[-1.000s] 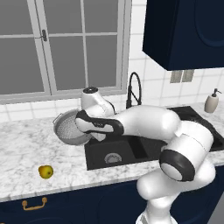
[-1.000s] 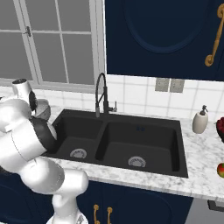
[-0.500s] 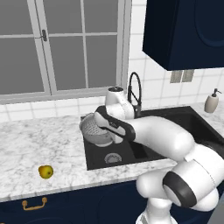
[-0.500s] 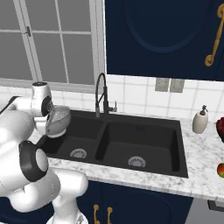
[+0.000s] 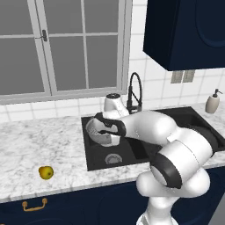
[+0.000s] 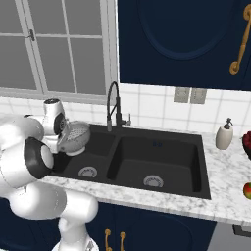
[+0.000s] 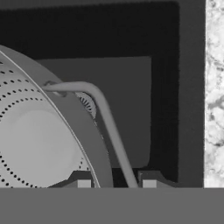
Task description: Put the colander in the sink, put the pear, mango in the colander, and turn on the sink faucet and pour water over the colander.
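Two black basins make up the sink point(image 5: 132, 151), which is set into the big marble desk point(image 5: 39, 145) under the window. I am holding the colander point(image 5: 102, 132) in the air over the left basin, above its round silver drain point(image 5: 113, 158). It is tipped on its side, not flat, and it does not touch the sink floor yet. The tall black sink faucet point(image 6: 113, 105) stands at the back edge of the sink, near the wall between the two basins.

My pincer point(image 7: 113, 184) is pinching the colander at its rim, right by one thin side handle point(image 7: 103, 116). One finger sits inside the bowl and one sits outside.

I think the colander is stiff and light, since it is thin metal full of holes. Metal is smooth, so it could slip or swing in my grip while it hangs tipped like this. The rim by the handle is a good place to hold, because it is thin enough for my fingers. I should set it down on its ring foot so it stays level.

One small yellow fruit point(image 5: 45, 172) lies near the front edge of the desk, well to the left of the sink. Smaller red fruit point(image 6: 247, 189) sits at the far right end of the desk.
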You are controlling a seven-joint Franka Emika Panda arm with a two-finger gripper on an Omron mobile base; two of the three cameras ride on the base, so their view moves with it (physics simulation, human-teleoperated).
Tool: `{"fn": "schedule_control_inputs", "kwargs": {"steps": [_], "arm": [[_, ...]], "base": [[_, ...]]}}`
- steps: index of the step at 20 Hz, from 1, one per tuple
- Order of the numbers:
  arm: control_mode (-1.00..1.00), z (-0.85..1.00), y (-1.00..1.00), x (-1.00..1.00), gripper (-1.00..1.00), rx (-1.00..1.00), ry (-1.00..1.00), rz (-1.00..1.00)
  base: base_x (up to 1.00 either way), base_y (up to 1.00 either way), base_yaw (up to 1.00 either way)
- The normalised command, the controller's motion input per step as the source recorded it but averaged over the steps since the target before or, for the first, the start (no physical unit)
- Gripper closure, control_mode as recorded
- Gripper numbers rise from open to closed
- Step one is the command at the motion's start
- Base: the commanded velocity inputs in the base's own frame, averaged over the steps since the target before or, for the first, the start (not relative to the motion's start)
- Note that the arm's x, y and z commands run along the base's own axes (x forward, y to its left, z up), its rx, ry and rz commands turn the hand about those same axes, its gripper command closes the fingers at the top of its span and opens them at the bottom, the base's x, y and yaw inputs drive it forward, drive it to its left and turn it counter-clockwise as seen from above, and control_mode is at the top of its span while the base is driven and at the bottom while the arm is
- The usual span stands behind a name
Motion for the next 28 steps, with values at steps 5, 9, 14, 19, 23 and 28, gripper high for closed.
{"fn": "schedule_control_inputs", "kwargs": {"steps": [5,9,14,19,23,28], "arm": [[-1.0,-0.44,-0.01,0.44,1.0,0.0,0.13,-0.09],[-1.0,-0.37,0.04,0.08,1.0,0.0,0.13,-0.04],[-1.0,-0.33,-0.05,0.0,1.0,0.0,0.0,-0.03],[-1.0,-0.33,-0.17,-0.06,1.0,0.0,0.0,-0.06],[-1.0,-0.24,-0.16,-0.08,1.0,0.0,0.0,-0.07],[-1.0,-0.27,-0.2,-0.03,1.0,0.02,0.0,-0.07]], "base": [[0.0,0.0,0.0],[0.0,0.0,0.0],[0.0,0.0,0.0],[0.0,0.0,0.0],[0.0,0.0,0.0],[0.0,0.0,0.0]]}}
